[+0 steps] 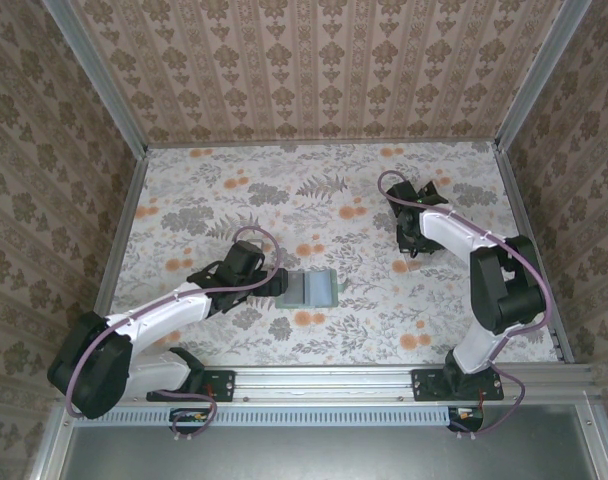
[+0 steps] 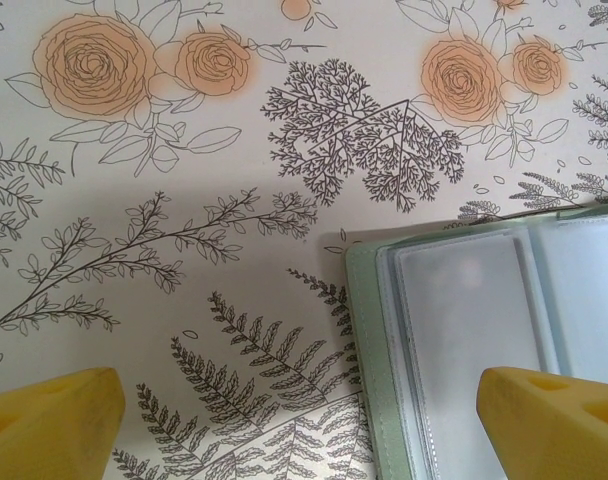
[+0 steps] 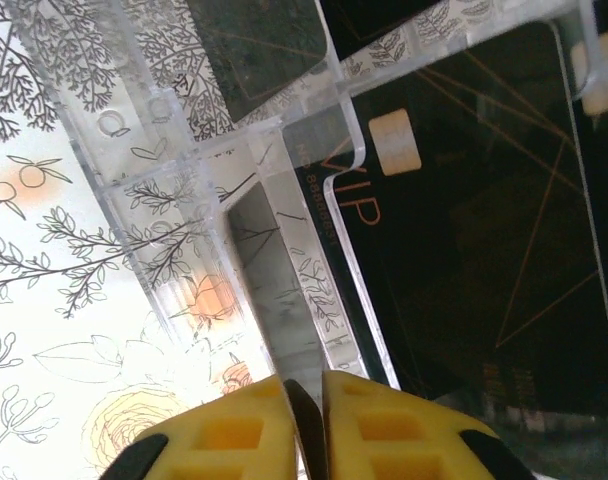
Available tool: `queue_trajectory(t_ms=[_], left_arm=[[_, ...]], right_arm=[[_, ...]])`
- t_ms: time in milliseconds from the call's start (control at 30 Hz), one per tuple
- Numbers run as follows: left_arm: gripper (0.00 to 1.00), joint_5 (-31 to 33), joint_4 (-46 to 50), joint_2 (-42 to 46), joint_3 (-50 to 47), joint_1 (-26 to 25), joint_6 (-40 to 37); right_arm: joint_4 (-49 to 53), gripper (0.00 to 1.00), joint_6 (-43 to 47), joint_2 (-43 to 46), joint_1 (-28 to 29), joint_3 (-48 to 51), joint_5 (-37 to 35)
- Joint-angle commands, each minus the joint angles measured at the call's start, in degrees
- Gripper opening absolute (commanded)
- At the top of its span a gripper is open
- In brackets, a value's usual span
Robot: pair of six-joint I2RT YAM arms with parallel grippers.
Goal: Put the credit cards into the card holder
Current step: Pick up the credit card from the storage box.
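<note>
**A:** The left end effector (image 2: 304, 430) is seen with its yellow fingers (image 2: 49, 425) set wide apart; one is placed at the lower left corner of the left wrist frame, the other at the lower right.

**B:** Agreed; the card holder (image 2: 464, 340) is found in the lower right of that same frame; it is laid open on the floral desk (image 2: 184, 250), with its clear inner sleeves turned up and its grey-green border shown along the left side; the right-hand finger is seen over the sleeves, the left-hand one over bare desk.

**A:** And from overhead?

**B:** The holder is placed just below the centre of the frame, just beside the tip of the left arm.

**A:** The right end effector (image 3: 304, 425) is shown at the bottom centre of the right wrist frame; its fingers are set nearly together, with only a thin dark slit left between them; whether anything is pinched there cannot be told.

**B:** The credit cards (image 3: 474, 230) are seen in the upper right of that frame, black and glossy, lodged in a clear plastic rack (image 3: 184, 170); the letters "VIP" and a pale chip are made out on the largest one; a second black card is glimpsed at the top centre, behind a clear tier.

**A:** In the overhead view the right arm is seen reaching to the upper right of centre, well apart from the holder.
</note>
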State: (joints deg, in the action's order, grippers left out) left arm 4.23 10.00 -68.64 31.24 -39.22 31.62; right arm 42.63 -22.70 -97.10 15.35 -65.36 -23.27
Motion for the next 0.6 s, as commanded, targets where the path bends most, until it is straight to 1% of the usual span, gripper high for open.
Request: queue_trajectory(t_ms=[0, 133, 233, 267, 367, 433, 567], left_arm=[[1.0, -0.8, -0.86, -0.28, -0.39, 0.46, -0.8], [1.0, -0.89, -1.07, -0.35, -0.59, 0.51, -0.77], [1.0, -0.89, -1.21, -0.32, -0.67, 0.53, -0.71], [1.0, -0.97, -1.21, -0.32, -0.69, 0.53, -0.77], [1.0, -1.15, -1.39, -0.27, -0.83, 0.44, -0.68], [1.0, -1.33, -1.56, -0.27, -0.92, 0.41, -0.54], [1.0, -1.5, -1.65, -0.27, -1.01, 0.38, -0.59]], right_arm=[[-0.67, 0.08, -1.5, 1.72, -0.1, 0.84, 2.28], [-1.72, 0.05, -2.91, 2.48, -0.08, 1.17, 4.96], [-2.11, 0.06, -3.32, 2.69, -0.13, 1.07, 6.05], [-1.96, 0.08, -3.29, 2.54, -0.14, 0.85, 5.91], [-0.88, 0.22, -2.65, 1.75, -0.22, -0.09, 4.38], [-0.38, 0.24, -2.07, 1.53, -0.18, -0.76, 3.4], [0.59, 0.25, -1.14, 1.39, -0.29, -2.26, 2.43]])
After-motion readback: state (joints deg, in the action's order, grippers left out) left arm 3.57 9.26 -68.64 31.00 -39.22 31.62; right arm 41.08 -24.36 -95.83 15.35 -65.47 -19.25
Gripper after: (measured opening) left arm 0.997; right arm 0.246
